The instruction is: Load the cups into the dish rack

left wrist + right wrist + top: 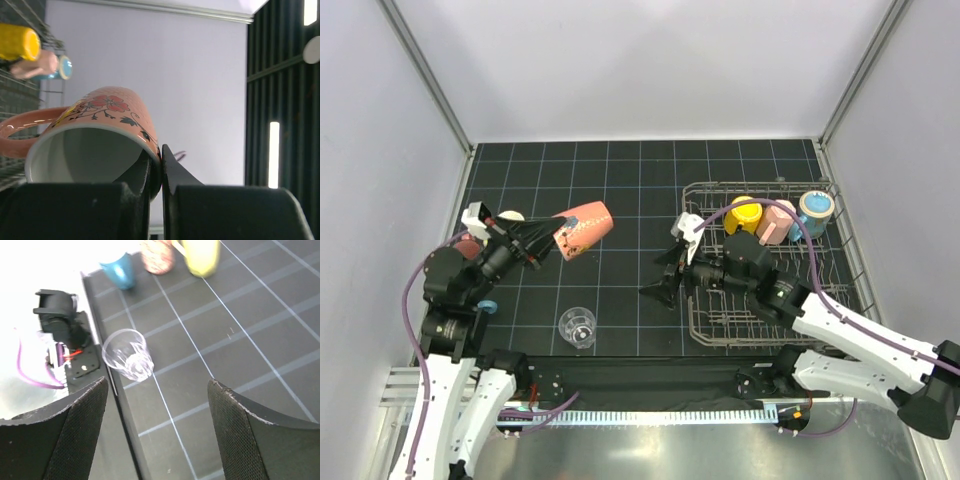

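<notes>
We see the left gripper (pixel 552 238) clamped on the rim of a salmon-pink flowered mug (pixel 583 228). In the left wrist view one finger (pixel 142 176) sits inside the mug's mouth and the other outside against the wall. The mug lies on its side in the grip, its mouth facing the wrist and its base pointing away towards the middle of the dark gridded table (pixel 620 180). It is well apart from the dish rack (pixel 760 184) on the right.

The right gripper (pixel 660 277) has its jaws wide apart and holds nothing. It sits just beside the rack's left edge and points away from it. A clear glass tumbler (pixel 577 327) stands on the table ahead of those open fingers (pixel 80 432), near but not touching them.

Three mugs sit along the far row of the rack: a yellow mug (pixel 745 213), a pink mug (pixel 776 220) and a blue mug (pixel 814 208).
</notes>
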Available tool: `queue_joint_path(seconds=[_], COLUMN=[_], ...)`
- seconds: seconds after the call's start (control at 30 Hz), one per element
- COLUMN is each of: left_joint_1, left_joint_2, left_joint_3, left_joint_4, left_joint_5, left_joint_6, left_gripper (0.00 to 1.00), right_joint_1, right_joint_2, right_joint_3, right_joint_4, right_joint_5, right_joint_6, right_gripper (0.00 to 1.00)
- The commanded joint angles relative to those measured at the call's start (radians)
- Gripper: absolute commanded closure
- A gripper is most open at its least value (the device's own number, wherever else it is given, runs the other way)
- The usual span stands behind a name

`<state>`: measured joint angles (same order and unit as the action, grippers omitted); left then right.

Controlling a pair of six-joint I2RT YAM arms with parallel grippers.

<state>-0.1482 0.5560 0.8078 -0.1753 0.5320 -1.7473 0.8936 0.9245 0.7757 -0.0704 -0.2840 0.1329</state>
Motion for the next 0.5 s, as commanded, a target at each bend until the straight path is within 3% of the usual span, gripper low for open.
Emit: queue_joint_path(seconds=[0.0, 0.2, 0.47], left_joint_1=[0.004, 0.004, 0.004], left_joint_2=[-0.071, -0.137, -0.146], left_joint_3=[0.022, 0.091, 0.148], left_joint_4=[0.171, 0.100, 0.063], left_joint_5=[0.020, 0.068, 0.157], left_joint_6=[-0.283, -0.385, -0.412], left_gripper=[1.00, 0.99, 1.00], right_joint_1=[0.007, 0.010, 0.062], right_joint_2=[0.026, 0.109, 0.269], right_joint_3=[0.043, 0.121, 0.352], right_joint_4=[0.202, 0.377, 0.383], right_joint_5=[-0.171, -0.322, -0.409], right_joint_6=[-0.091, -0.122, -0.130], right_gripper=[0.19, 0.16, 0.14])
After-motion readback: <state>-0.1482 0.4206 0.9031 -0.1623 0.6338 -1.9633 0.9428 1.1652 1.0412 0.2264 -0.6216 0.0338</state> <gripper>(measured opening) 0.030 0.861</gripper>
